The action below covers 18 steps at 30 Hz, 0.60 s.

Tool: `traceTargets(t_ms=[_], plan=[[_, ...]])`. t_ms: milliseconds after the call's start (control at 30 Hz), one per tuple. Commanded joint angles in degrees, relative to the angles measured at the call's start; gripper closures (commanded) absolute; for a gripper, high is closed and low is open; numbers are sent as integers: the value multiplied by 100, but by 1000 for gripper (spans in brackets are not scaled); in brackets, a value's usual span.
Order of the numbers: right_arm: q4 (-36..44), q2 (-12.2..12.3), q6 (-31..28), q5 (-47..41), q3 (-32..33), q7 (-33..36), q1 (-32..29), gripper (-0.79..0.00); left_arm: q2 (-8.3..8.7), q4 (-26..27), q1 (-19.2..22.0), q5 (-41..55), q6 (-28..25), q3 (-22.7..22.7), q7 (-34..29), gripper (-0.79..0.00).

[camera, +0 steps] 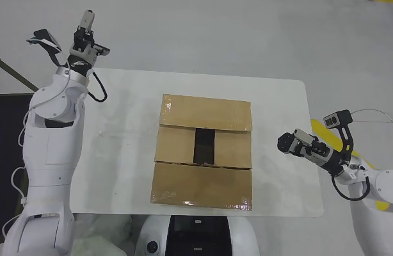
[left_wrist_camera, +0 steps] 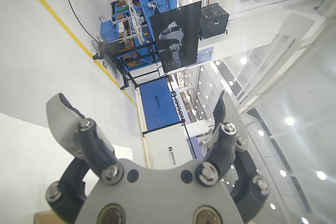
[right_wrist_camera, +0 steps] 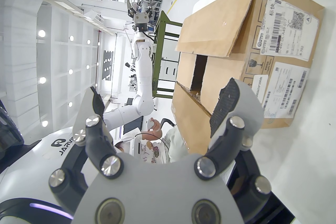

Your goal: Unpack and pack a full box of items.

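**Hovering hands, box untouched at centre stage**

Sitting square in the middle of the white worktop (camera: pixel 126 128) is the cardboard box (camera: pixel 203 150), and nothing is touching it. From above, its two long flaps (camera: pixel 206 112) are part-open, and the right wrist view shows one of them tilted up off the top. Between them the two short inner flaps lie nearly flat with a dark slot (camera: pixel 203 146) between their edges. What is inside that slot is too dark to tell. White shipping labels (right_wrist_camera: pixel 284 33) are stuck on the side wall that faces the right arm.

Over to the right hand (camera: pixel 287 142): it is low over the right side of the worktop, beside the box but apart from it, and it is pointing at the labelled wall. Its own camera shows the two dark-padded fingers (right_wrist_camera: pixel 225 101) spread wide with nothing between them.

Now the left hand (camera: pixel 88 35): it is well away from the box, up past the far left corner of the worktop, with the arm raised and the hand aimed out at the hall instead of at the worktop. Its wrist view shows the fingers (left_wrist_camera: pixel 65 109) splayed apart and empty, with only floor, shelving and ceiling lights in the gap.
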<state>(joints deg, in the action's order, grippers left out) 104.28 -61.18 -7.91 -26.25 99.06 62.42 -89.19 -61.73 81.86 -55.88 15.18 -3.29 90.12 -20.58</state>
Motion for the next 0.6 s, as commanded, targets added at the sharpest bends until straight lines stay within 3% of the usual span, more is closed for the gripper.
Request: traceTargets(t_ms=[0, 167, 267, 567], plan=[[0, 0, 0, 0, 0, 0, 0, -785, 18, -95, 33, 153, 26, 54, -377, -785], [0, 0, 0, 0, 0, 0, 0, -785, 103, -193, 45, 555, -85, 274, -1777, -785], [0, 0, 0, 0, 0, 0, 0, -785, 170, -234, -18, 568, -417, 407, -2628, -785], [0, 0, 0, 0, 0, 0, 0, -785, 244, -358, -165, 1219, -713, 175, -4846, -785]])
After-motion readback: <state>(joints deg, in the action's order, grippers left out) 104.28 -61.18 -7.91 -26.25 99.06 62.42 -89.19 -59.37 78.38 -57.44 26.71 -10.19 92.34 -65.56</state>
